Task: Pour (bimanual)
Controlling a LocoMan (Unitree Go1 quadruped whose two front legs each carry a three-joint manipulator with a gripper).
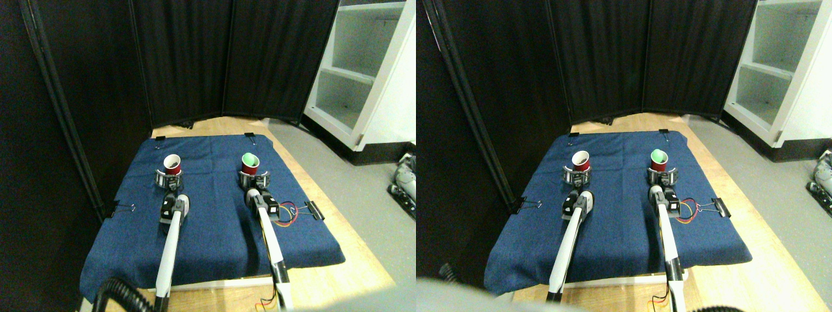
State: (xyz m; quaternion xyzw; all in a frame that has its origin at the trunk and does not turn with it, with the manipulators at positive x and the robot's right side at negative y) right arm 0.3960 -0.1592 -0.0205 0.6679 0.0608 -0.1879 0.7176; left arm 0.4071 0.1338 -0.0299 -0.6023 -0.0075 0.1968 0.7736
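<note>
Two small red paper cups stand upright on a dark blue cloth (214,227) spread over the pale wooden table (338,273). The red cup with a white inside (171,163) sits at the left tool (169,177), and the red cup with a green inside (250,162) sits at the right tool (254,178). Each cup appears ringed at its base by its tool's grey jaws, though how tightly they close cannot be told at this size. The cups stand well apart, probably so each arm can lift its own before one is tipped over the other. Black binder clips (314,210) pin the cloth's edges, likely to keep it from sliding. No brand, label or writing can be read anywhere.
</note>
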